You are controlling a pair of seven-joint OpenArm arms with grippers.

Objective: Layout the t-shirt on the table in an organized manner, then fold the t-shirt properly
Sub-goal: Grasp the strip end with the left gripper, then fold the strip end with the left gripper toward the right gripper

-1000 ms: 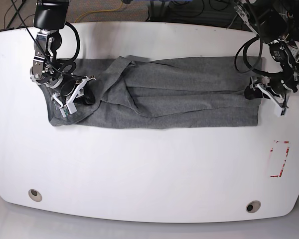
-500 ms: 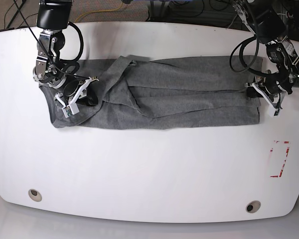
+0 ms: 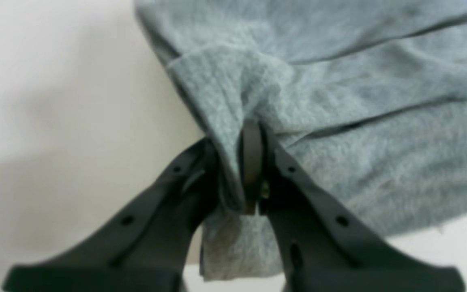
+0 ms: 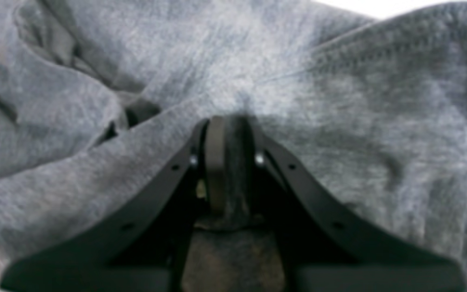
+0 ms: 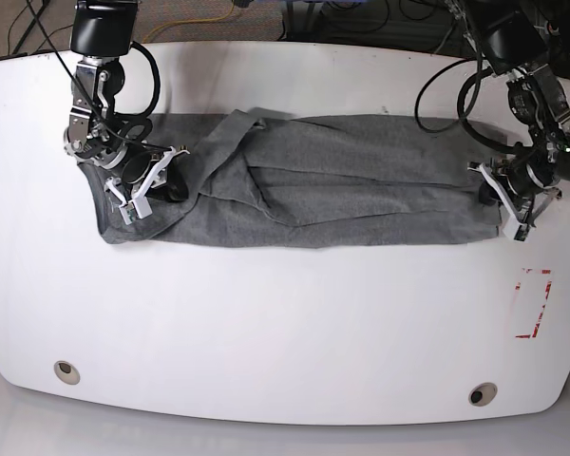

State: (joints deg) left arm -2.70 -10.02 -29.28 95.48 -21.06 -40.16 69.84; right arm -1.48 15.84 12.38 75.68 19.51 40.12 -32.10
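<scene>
The dark grey t-shirt (image 5: pixel 342 180) lies stretched sideways across the far half of the white table (image 5: pixel 285 323), with creases and a folded flap left of its middle. At its right end my left gripper (image 5: pixel 495 196) is shut on the t-shirt's edge. The left wrist view shows a fold of t-shirt (image 3: pixel 359 81) pinched in the left gripper (image 3: pixel 239 162) over bare table (image 3: pixel 55 101). At the left end my right gripper (image 5: pixel 169 184) is shut on bunched cloth. In the right wrist view the t-shirt (image 4: pixel 339 101) fills the frame around the right gripper (image 4: pixel 229 142).
A red tape mark (image 5: pixel 532 304) sits at the right, near the front of the table. Two round grommet holes (image 5: pixel 66 371) (image 5: pixel 482 393) lie by the front edge. Cables (image 5: pixel 199 19) run on the floor beyond the far edge.
My left gripper has gone from open to shut on the t-shirt's right edge and shifted slightly right and toward the front, drawing that end taut. The right gripper has barely moved.
</scene>
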